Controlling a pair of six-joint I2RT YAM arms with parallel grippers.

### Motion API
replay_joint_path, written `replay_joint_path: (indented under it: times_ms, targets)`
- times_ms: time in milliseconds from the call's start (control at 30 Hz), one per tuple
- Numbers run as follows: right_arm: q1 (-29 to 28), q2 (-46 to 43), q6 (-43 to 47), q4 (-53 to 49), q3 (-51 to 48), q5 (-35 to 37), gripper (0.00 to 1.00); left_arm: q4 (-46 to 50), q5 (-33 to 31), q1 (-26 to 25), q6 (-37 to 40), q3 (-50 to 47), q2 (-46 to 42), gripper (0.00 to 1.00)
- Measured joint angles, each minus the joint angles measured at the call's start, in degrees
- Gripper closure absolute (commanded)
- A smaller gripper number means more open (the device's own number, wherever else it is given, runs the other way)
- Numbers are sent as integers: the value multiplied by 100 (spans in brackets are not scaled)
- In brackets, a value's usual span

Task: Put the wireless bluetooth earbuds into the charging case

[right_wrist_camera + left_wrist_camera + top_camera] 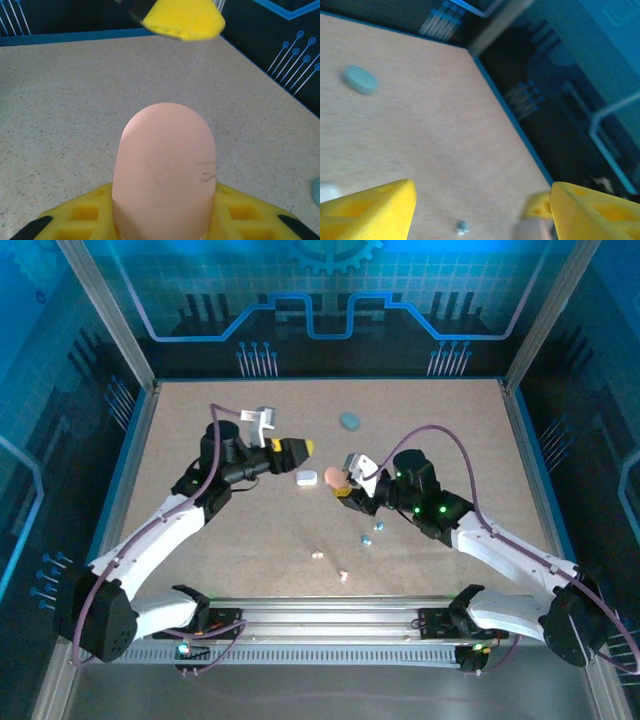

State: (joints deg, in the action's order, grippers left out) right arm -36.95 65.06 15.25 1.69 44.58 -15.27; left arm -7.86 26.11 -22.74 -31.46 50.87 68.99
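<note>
Your surface (430,405) is a speckled beige board with a blue edge; aluminium posts (110,315) and blue-lit panels close it in; the back panel (320,290) carries a circuit-line pattern and part of a gear outline; the arm bases sit on a metal rail (330,625) at the near edge.

Take the pink case (335,477) as your reference.

Your right tool (347,483) is clenched on the pink case; in the right wrist view the case stands upright between that tool's two yellow fingers (75,217).

Your left tool (295,448) hangs near the pink case, on the left arm's side; its jaws are spread wide and grasp nothing.

A white case (306,478) lies just beside the pink case, on that same side; a teal case (349,420) lies beyond the pink case toward the back panel, apart from it.

Two teal earbuds (365,539) lie loose on the surface, on the rail side of the pink case and near it; two pale earbuds (318,555) lie loose farther toward the rail.
</note>
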Motion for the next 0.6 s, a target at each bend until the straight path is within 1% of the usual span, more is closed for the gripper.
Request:
replay_joint_path:
  times_ms: [133, 367, 500, 600]
  targets:
    - [74, 243, 133, -87, 280, -90, 65, 160, 332, -376, -17, 278, 280, 29]
    - [76, 431, 177, -35, 380, -111, 65, 485, 481, -562, -39, 411, 608, 36]
    - [76, 457, 177, 37, 380, 57, 65, 612, 483, -562, -138, 417, 625, 44]
    - [76, 463, 177, 87, 380, 188, 65, 656, 485, -562, -184, 439, 654, 54]
